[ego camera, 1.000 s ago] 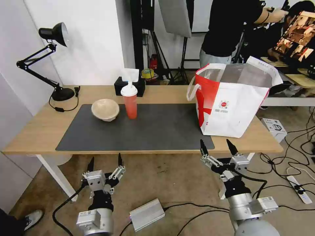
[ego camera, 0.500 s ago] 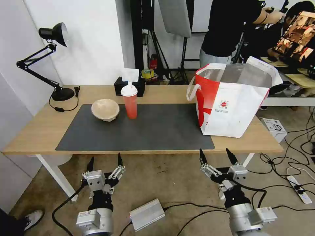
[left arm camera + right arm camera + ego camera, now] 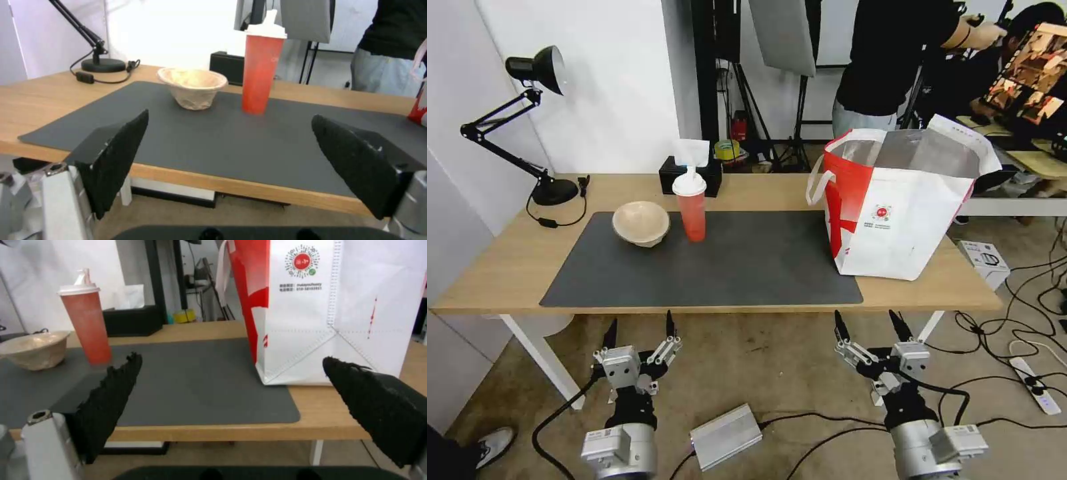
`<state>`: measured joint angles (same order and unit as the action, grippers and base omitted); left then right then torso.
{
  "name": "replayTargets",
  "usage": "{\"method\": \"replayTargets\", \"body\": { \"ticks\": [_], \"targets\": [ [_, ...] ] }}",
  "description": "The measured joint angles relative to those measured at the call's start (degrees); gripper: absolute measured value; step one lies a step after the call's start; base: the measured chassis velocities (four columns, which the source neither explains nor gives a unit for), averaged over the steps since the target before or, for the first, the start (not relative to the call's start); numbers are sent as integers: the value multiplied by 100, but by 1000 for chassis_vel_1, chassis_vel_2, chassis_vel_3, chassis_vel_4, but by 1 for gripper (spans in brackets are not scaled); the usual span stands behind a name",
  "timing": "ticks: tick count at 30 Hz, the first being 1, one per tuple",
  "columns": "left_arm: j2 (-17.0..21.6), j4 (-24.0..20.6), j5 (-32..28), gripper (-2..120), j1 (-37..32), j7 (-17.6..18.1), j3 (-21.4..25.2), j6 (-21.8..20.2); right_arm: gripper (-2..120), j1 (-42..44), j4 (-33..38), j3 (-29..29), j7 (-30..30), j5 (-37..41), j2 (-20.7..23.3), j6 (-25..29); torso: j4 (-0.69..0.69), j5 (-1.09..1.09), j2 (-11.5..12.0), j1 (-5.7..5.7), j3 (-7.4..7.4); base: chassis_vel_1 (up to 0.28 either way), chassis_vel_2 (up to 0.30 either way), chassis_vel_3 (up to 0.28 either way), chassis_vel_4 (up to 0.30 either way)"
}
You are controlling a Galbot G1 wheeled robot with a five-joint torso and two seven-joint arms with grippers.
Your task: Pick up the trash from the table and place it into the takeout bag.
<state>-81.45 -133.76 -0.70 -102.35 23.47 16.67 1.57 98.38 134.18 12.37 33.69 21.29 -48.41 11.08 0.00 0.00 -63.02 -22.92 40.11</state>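
On the table (image 3: 507, 267), a beige paper bowl (image 3: 641, 223) (image 3: 192, 87) (image 3: 32, 350) and a tall red drink cup with a white lid (image 3: 692, 205) (image 3: 261, 69) (image 3: 86, 327) stand at the back left of the dark grey mat (image 3: 720, 263). The white and red takeout bag (image 3: 902, 203) (image 3: 329, 306) stands open at the table's right end. My left gripper (image 3: 638, 327) (image 3: 229, 133) and right gripper (image 3: 870, 321) (image 3: 231, 376) hang open below the table's front edge, holding nothing.
A black desk lamp (image 3: 527, 120) stands at the table's back left and a black tissue box (image 3: 690, 175) behind the cup. On the floor lie a silver box (image 3: 725, 436), cables and a power strip (image 3: 1034, 385). A person stands behind the bag.
My right gripper has sunk lower and drawn back from the table's front edge. The left gripper, the trash and the bag have not moved.
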Motion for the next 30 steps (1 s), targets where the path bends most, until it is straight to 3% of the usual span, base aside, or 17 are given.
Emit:
{"method": "replayTargets", "body": {
  "ticks": [22, 30],
  "targets": [
    [-23, 30, 42, 96, 39, 24, -23, 14, 100, -36, -44, -17, -36, 1, -27, 46, 0, 0, 0, 0, 0, 0, 0, 0, 0],
    [-30, 44, 62, 96, 36, 30, -5, 41, 100, -148, 36, 6, -718, 149, 183, 372, 0, 0, 0, 0, 0, 0, 0, 0, 0]
  ]
}}
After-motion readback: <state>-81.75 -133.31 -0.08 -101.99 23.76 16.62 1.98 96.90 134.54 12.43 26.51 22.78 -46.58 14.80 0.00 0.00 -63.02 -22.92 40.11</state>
